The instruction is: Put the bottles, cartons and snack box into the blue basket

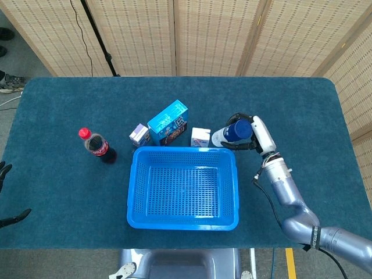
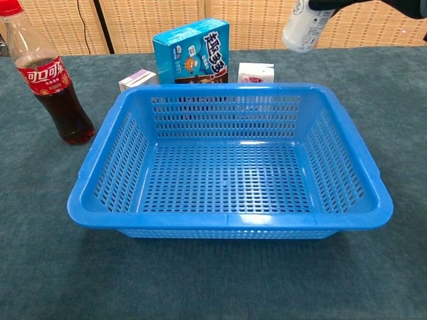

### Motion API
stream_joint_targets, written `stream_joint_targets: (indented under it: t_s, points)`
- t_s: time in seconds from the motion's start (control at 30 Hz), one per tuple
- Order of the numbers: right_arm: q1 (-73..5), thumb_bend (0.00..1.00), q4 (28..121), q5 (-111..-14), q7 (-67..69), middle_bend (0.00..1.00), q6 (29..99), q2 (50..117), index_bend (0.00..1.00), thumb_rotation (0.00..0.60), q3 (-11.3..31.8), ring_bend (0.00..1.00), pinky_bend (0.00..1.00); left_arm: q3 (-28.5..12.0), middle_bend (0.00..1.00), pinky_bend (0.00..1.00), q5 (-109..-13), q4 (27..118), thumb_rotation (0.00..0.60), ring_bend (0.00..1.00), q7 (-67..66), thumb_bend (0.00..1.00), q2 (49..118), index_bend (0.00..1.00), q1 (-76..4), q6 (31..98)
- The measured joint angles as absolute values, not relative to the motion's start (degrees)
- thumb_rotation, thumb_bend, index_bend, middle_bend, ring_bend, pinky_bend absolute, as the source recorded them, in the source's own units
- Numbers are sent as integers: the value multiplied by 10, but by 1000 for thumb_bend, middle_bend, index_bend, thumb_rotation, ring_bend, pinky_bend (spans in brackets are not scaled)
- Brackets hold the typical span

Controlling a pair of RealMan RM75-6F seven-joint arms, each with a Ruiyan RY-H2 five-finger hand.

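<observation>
Blue plastic, slotted all over, the basket (image 1: 183, 188) sits on the teal felt worktop (image 1: 302, 104) with nothing in it. The right hand (image 1: 249, 132) holds a white bottle (image 1: 228, 133) with a dark blue cap, its fingers (image 1: 239, 118) wrapped round the neck end; the bottle hangs tilted in the air above the basket's far right corner (in the chest view only its pale lower body shows at the top edge, the label too blurred to read). Behind the basket stand a snack box (image 2: 192, 51) in blue with white Chinese characters and a cartoon figure, a small purple carton (image 2: 138, 80) to its left and a white carton (image 2: 256, 72) with pink print to its right. A cola bottle (image 2: 49, 76), red cap and red label with white Chinese script, stands well left of the basket. The left hand (image 1: 7, 195) shows at the frame's edge, fingers apart, holding nothing. Woven cane screens (image 1: 209, 35) close the room behind.
</observation>
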State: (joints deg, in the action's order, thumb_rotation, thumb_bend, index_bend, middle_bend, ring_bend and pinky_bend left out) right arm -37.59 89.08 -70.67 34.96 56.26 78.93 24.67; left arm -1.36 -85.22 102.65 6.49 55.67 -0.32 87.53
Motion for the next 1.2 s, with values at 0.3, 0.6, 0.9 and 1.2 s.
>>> stream_joint_targets:
  t_s: [0.3,0.6,0.9,1.2]
  points:
    - [-372,333,973,-690,293,589,529,777,531,600,194,456,409,-12,0,0,-854,1025,600,0,70,18,556,0,-2,875]
    - [-356,335,1022,-738,288,590,496,751,531,600,126,456,399,-10,0,0,-857,1025,600,0,66,18,557,0,-2,873]
    - [-339,337,1049,-805,278,590,512,736,537,600,88,454,371,-9,0,0,-860,1028,600,0,58,18,558,0,-5,869]
    - [-344,337,1015,-875,275,583,512,748,530,600,44,401,333,-6,0,0,-864,1027,600,0,63,18,558,0,-3,871]
